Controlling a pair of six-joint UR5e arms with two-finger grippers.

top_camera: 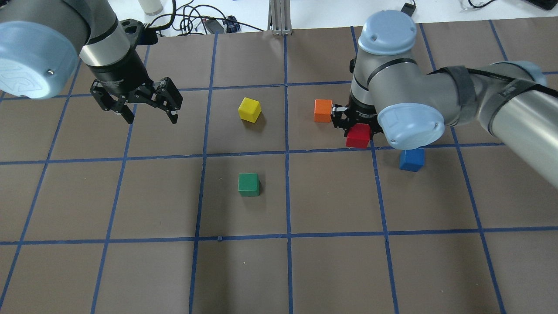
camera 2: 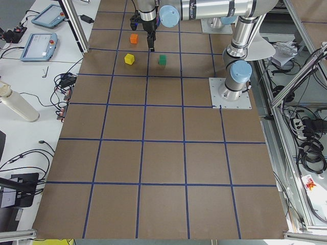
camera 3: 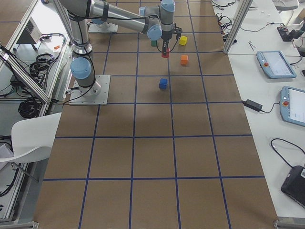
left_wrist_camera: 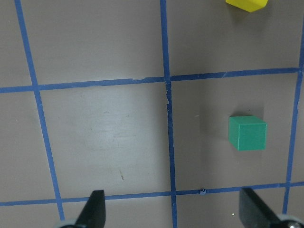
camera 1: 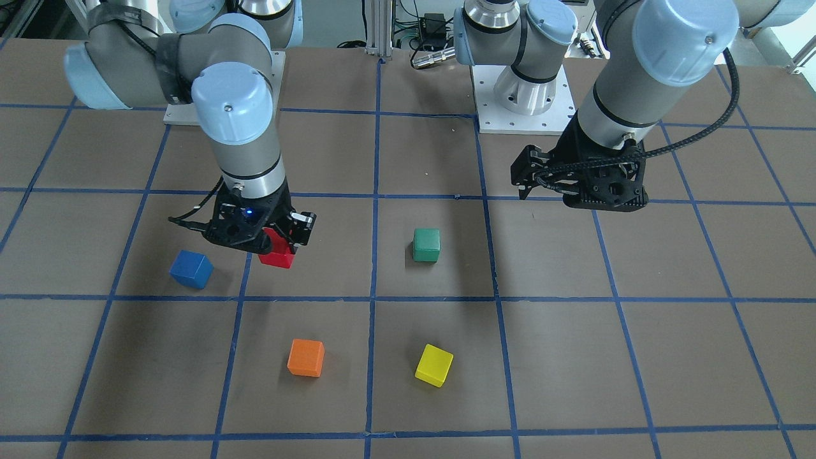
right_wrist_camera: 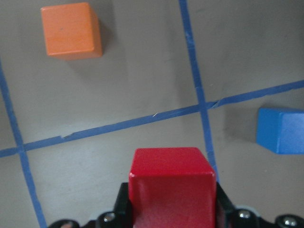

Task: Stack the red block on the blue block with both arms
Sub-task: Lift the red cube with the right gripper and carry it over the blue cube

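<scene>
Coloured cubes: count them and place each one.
5. Red block held in the right hand; blue block near it; orange cube on its other side; yellow cube and green cube mid-table. None seems hidden.

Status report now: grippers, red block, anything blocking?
Right gripper shut on red block. Left gripper open, empty. Blue block bare, nothing between them.

- A robotics lab.
- Two arms [camera 1: 242,127] are bolted through metal plates [camera 2: 231,95] to a table [camera 2: 163,168] gridded in blue tape.
- Teach pendants [camera 3: 272,64] lie on a white bench [camera 3: 257,133] beside the table.
- Cable bundles [camera 3: 29,106] lie along the table's opposite side.
- Aluminium posts [camera 3: 237,21] stand at the table's edge.
</scene>
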